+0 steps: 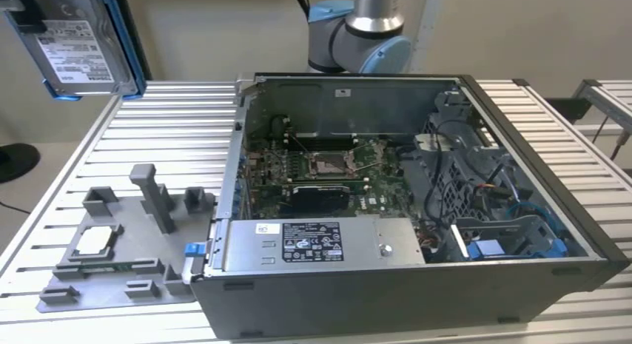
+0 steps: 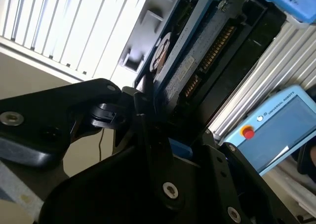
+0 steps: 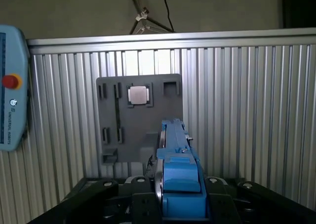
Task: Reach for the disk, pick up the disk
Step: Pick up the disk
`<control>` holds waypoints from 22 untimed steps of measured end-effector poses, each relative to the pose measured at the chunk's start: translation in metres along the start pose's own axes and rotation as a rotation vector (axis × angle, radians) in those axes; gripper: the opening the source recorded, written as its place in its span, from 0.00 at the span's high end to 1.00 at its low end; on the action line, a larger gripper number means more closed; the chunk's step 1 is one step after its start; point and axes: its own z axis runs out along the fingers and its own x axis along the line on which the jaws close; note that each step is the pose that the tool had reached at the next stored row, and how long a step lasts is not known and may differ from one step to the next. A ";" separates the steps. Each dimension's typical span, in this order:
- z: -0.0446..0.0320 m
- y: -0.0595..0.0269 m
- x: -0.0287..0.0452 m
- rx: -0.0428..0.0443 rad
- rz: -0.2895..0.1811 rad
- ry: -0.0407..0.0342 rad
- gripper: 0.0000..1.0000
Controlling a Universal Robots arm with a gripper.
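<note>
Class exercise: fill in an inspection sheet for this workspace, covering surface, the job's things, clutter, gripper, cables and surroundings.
Surface: ribbed metal table carrying an open computer case.
Job's things: the disk is off the table, in the air at the exterior view's upper left.
Clutter: grey fixture plate holding a small silver chip.
Gripper: gripper shut on the disk's blue bracket.
Cables: wires inside the case.
Surroundings: teach pendant; plain wall.

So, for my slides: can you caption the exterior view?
The disk hangs high above the grey fixture plate, beside the open computer case.
</note>
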 end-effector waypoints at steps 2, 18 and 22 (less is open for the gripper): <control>0.0002 -0.0034 -0.0002 -0.0001 0.000 0.0000 1.00; 0.0018 -0.0382 -0.0019 0.0000 0.000 0.0000 1.00; 0.0025 -0.0509 -0.0025 0.0000 0.000 -0.0001 1.00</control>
